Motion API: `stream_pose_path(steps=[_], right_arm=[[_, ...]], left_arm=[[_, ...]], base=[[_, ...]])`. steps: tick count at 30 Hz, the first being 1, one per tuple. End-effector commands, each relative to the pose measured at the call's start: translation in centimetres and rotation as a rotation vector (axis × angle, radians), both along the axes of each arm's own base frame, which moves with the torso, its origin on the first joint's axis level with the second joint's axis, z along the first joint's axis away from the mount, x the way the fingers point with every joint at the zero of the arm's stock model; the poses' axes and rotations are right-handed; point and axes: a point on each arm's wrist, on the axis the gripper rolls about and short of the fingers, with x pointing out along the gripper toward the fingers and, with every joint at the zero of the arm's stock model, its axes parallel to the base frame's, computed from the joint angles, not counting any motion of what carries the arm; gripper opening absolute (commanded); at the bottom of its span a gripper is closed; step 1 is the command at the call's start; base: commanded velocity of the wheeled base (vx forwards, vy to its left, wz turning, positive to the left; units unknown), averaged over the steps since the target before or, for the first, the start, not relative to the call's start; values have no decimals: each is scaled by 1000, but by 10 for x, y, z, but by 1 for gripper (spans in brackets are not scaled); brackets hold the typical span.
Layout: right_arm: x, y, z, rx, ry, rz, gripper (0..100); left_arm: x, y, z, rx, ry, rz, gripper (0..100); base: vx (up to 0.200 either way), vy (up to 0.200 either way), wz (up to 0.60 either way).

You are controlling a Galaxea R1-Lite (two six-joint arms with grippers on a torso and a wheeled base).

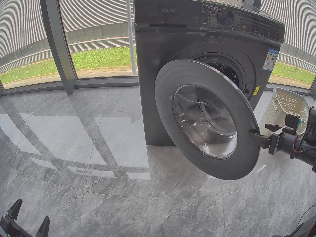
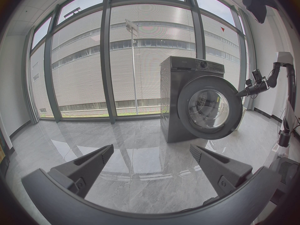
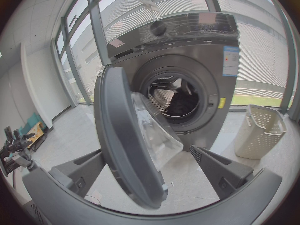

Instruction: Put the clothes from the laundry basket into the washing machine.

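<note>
Grey washing machine [image 1: 164, 83] stands on the marble floor [image 1: 98, 148], its round door [image 1: 171, 92] swung open toward the near side. The right hand [image 1: 260, 130] is at the door's right edge, fingers spread wide with the rim between them. Dark clothes [image 3: 182, 105] lie in the drum. A cream laundry basket [image 1: 283, 106] stands just right of the machine. The left hand [image 1: 32, 209], near left, is spread wide.

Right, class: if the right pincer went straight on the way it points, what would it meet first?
Most likely the rim of the open door, which lies between the right pincer's spread fingers; touch is unclear.
</note>
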Motion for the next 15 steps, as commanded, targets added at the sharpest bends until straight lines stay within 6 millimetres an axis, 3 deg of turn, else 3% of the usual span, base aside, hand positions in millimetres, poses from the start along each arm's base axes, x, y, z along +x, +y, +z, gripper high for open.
stream_pose_path(steps=[1,5,10,15], right_arm=[[-20,-33,10,-29,-81,-152,100],[-24,-64,4,-126,-80,-298,100],[-5,-95,-9,-147,-67,-478,100],[-7,-93,-31,-143,-37,-457,100]], left_arm=[[0,0,-5,1,1,-1,100],[0,0,-5,0,1,0,100],[0,0,-5,0,1,0,100],[0,0,-5,0,1,0,100]], base=[[0,0,0],[0,0,0],[0,0,0],[0,0,0]])
